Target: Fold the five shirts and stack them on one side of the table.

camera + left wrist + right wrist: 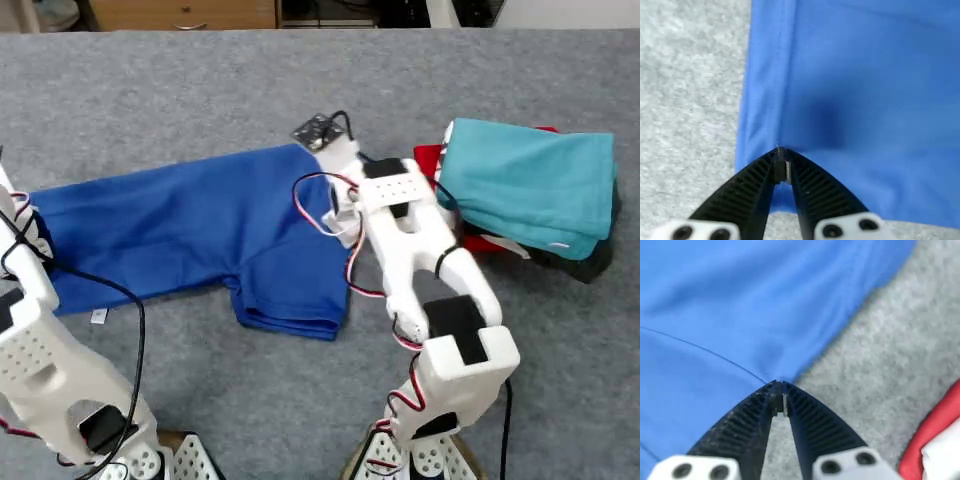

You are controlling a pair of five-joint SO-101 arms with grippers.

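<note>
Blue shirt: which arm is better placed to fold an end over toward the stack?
Left, probably: the left tool is shut on the shirt end far from the stack, while the right tool holds the end beside it.

blue shirt (180, 225), teal shirt (530, 185) (both plain), grey table (200, 90)

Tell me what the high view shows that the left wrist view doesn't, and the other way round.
High view: the full outline of the blue shirt with one sleeve out, the right arm at the shirt's edge nearest a folded stack, and that stack itself, a teal shirt on top of a red shirt and a dark garment. Left wrist view: up close, the left claw pinched shut on the blue shirt's hemmed edge. Both: the blue shirt and the grey table cover.
</note>
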